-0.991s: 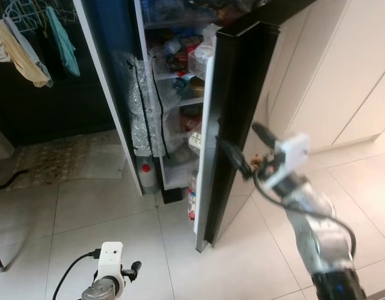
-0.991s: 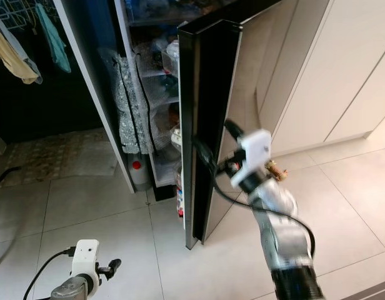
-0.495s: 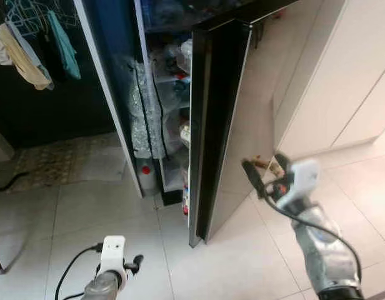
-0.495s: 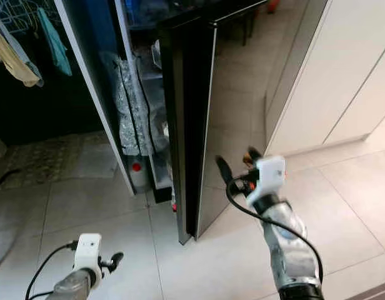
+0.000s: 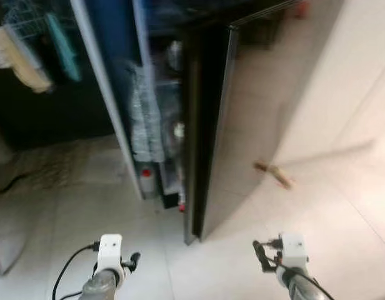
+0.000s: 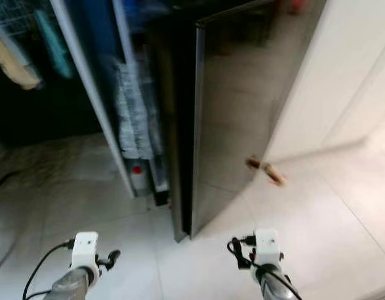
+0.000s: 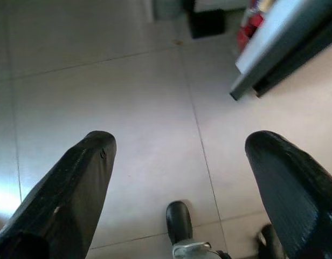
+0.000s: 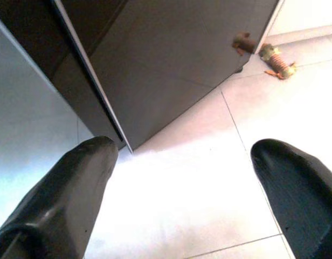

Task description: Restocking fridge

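Beige clothing: hanging on a rack in the dark recess at far left; blurred, like most of the head views now.
Left gripper: hanging low over the pale floor tiles; its two black fingers are standing wide apart with nothing between them; idle.
Fridge interior: showing as a narrowing slot between the blue-lit side wall and the door; silvery wrapped packs and a red-capped bottle are outside it, by the side wall.
Fridge door: standing with its dark outer face turned towards the camera; a second ago it was swung well open with the right arm raised against its edge, half a second ago it was nearer shut, and now it is closer still; judging by that, it is swinging to under the push and is not yet latched.
Right gripper: dropping back low over the floor, well clear of the door after its raised reach a second ago; jaws gaping, holding nothing.
Small toy: lying on the tiles by the cream cabinets, beside the door's far corner.
Meaning for the task: stock is sitting inside, both grippers are carrying nothing, so restocking looks finished bar the door sealing; worth checking that it closes fully.
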Tool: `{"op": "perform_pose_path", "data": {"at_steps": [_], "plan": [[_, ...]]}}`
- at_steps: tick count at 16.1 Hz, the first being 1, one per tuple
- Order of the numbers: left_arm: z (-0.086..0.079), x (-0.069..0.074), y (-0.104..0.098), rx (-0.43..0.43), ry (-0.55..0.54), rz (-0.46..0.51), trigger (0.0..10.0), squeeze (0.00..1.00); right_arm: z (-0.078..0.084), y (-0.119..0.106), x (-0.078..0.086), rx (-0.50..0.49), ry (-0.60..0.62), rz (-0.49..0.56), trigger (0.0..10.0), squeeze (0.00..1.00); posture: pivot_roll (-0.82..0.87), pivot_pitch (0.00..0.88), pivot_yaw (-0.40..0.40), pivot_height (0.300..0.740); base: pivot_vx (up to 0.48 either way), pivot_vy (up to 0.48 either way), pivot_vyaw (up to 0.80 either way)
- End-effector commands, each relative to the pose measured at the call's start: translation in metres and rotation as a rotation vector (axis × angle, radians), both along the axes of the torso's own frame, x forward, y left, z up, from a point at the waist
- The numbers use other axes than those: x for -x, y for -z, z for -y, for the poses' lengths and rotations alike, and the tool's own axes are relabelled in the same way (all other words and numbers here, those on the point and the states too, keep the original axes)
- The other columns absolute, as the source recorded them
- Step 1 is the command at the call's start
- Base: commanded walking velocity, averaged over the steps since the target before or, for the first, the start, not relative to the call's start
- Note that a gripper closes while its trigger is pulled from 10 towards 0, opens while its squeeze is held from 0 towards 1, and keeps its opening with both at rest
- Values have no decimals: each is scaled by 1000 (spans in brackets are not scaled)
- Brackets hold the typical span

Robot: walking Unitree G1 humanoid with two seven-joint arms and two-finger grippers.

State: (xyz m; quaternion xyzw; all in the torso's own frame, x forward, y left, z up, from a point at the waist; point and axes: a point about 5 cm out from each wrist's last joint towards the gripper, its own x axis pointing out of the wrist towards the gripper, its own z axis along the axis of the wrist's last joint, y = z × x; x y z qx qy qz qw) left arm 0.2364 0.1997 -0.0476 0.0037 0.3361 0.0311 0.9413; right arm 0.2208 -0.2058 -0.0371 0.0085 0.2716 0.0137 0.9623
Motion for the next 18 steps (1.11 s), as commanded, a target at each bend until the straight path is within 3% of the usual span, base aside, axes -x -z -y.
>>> {"op": "perform_pose_path", "data": {"at_steps": [1, 4, 14, 18], "plan": [[-10, 14, 8, -9, -33, -51, 10000, 0, -6, -8, -13, -8, -4, 65, 10000, 0, -183, 46, 12, 740, 356, 0, 800], [-9, 15, 9, -12, -29, -58, 10000, 0, -6, -11, -20, -16, 3, 81, 10000, 0, -182, 47, 12, 740, 356, 0, 200], [-4, 20, 13, -8, 0, -83, 10000, 0, -12, -21, -34, 3, -12, 157, 10000, 0, -180, 48, 6, 740, 0, 0, 0], [-4, 19, 13, -8, 2, -82, 10000, 0, -16, -22, -36, 3, -32, 171, 10000, 0, -178, 44, 6, 740, 251, 0, 0]]}}
